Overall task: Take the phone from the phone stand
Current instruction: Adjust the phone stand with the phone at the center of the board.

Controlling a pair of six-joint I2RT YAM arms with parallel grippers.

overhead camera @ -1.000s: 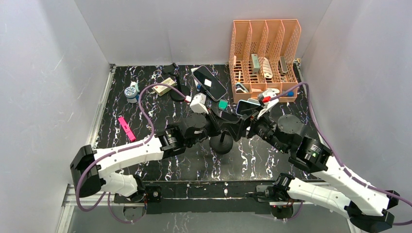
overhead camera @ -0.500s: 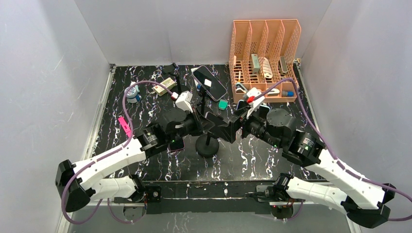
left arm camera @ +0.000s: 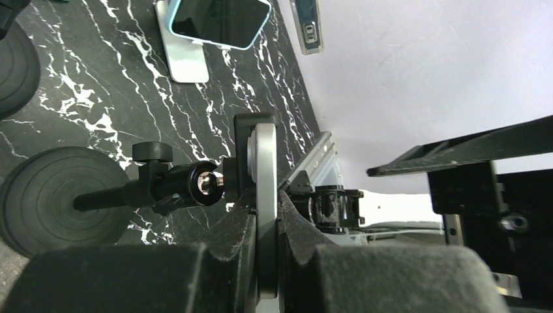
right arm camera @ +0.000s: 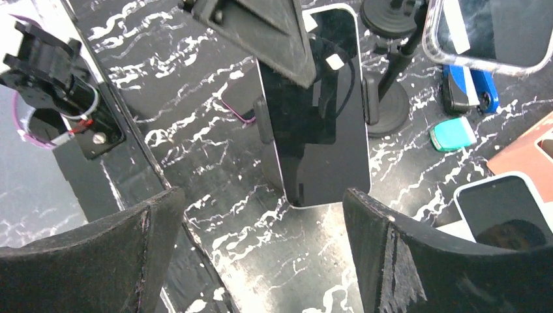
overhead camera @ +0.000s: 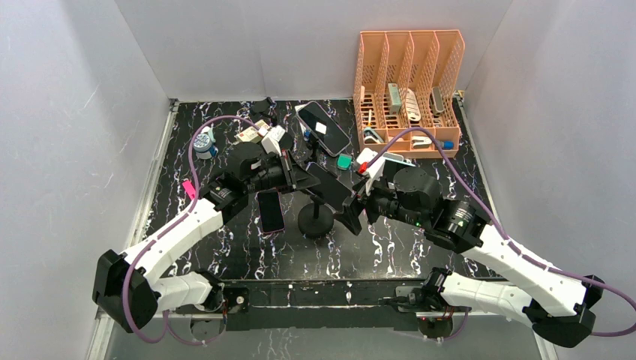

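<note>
Left gripper [left arm camera: 266, 222] was pressed together on one end of the phone [right arm camera: 319, 111], its two pads pinching the thin body from front and back. Its catch sat in the clamp of the phone stand [overhead camera: 315, 220], tilted above the round black base near the middle of the marble table [overhead camera: 390, 251]. Right gripper [right arm camera: 264, 199] was spread wide, the other end of the phone lay just ahead of the gap, and its fingers [right arm camera: 140, 254] touched nothing.
</note>
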